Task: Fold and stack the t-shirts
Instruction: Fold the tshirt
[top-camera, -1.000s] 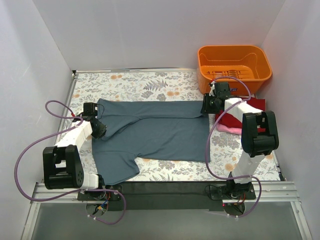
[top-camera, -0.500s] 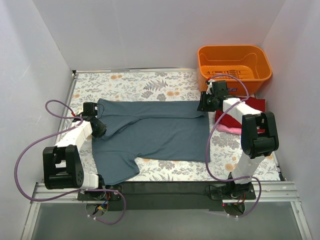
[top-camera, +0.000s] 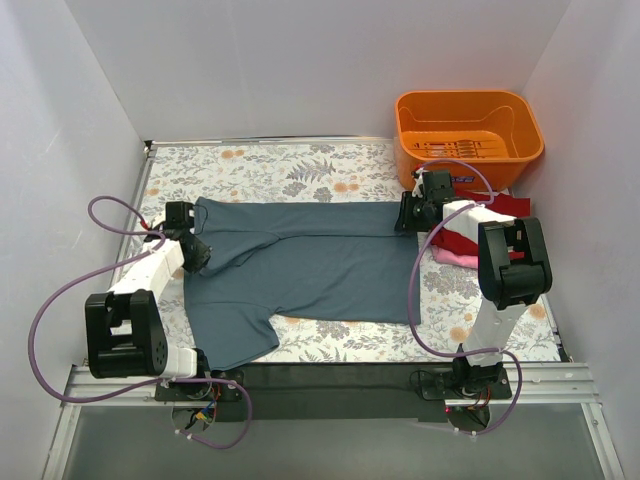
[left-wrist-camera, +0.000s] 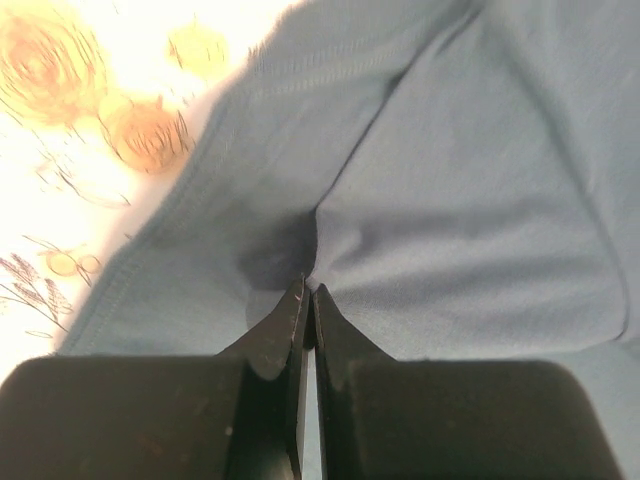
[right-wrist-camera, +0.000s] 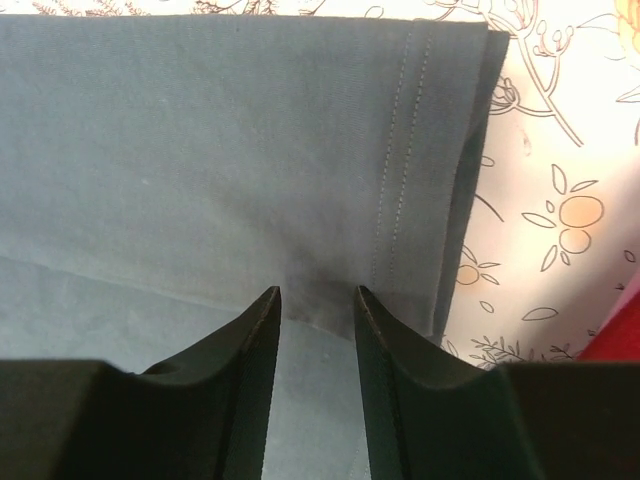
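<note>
The left gripper (left-wrist-camera: 308, 292) is pressed together, pinching a pucker of the blue-grey t-shirt (top-camera: 310, 262) at its left end. The right gripper (right-wrist-camera: 317, 298) stands partly spread, tips down at the hemmed far-right corner. The shirt lies half-folded across the flowered table (top-camera: 300, 170).

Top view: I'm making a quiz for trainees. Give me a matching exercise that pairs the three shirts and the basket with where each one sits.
Things:
1. blue shirt
2. red shirt
3. pink shirt
4. basket

Places:
A. far right corner
B. lower of the two shirts stacked at right
C. spread across the middle
D. upper of the two shirts stacked at right

Pairs: 1-C, 2-D, 3-B, 4-A
</note>
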